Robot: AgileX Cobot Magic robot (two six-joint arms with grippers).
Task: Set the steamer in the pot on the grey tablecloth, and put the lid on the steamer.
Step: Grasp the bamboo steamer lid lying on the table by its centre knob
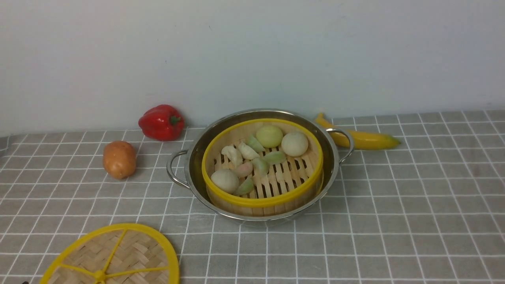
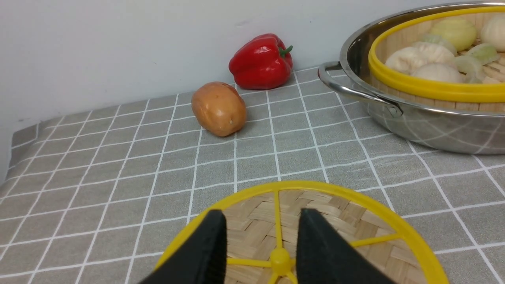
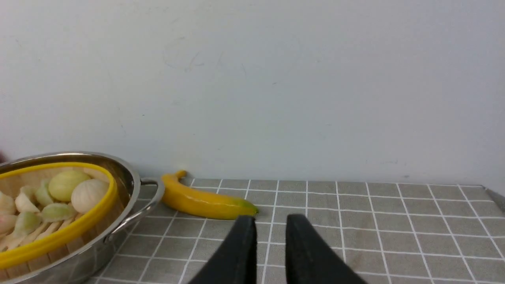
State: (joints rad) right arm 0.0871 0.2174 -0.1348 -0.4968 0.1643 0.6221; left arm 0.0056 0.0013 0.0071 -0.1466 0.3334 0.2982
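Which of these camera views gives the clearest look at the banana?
The right wrist view: the banana lies whole and close up on the grey tablecloth. In the front view it is farther off, and the rim and handle of the pot cover part of it. The left wrist view does not show it.

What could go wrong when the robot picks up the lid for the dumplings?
1. The left hand could close on only a thin yellow spoke of the flat lid. The lid might tip or slip out when it is lifted.
2. The lid looks about as wide as the steamer. If it lands off-centre, it could catch the rim of the pot and sit crooked.
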